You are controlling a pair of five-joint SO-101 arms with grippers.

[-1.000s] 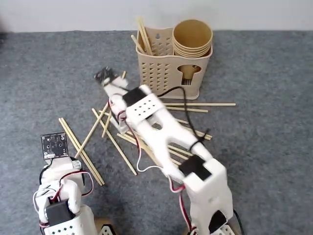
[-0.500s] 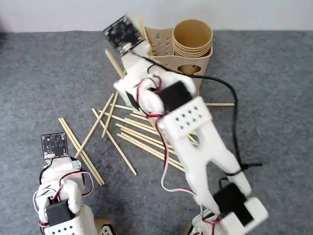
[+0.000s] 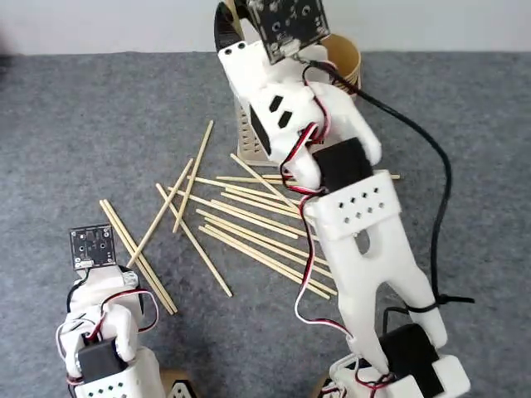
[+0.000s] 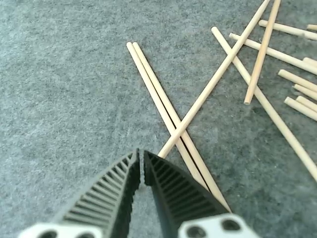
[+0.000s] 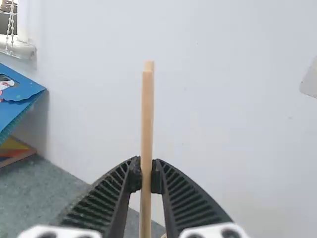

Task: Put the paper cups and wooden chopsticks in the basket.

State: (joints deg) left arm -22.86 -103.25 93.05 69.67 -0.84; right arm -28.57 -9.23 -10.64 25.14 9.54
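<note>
Left gripper [image 4: 140, 154]: clenched on nothing, low over the carpet [image 4: 64, 74], just beside two paired chopsticks [image 4: 163, 106] crossed by a third. Loose chopsticks [image 3: 249, 217]: upward of a dozen scattered between arms and basket, too overlapped for an exact count. Right gripper [image 5: 144, 168]: clamped on one upright held chopstick [image 5: 147, 109], possibly two pressed together, raised above the basket [image 3: 247, 143]. Step judged: delivery; next calls for lowering into the perforated compartment, then releasing. Paper cups [image 3: 352, 60]: one nested stack in the basket, number hidden.
</note>
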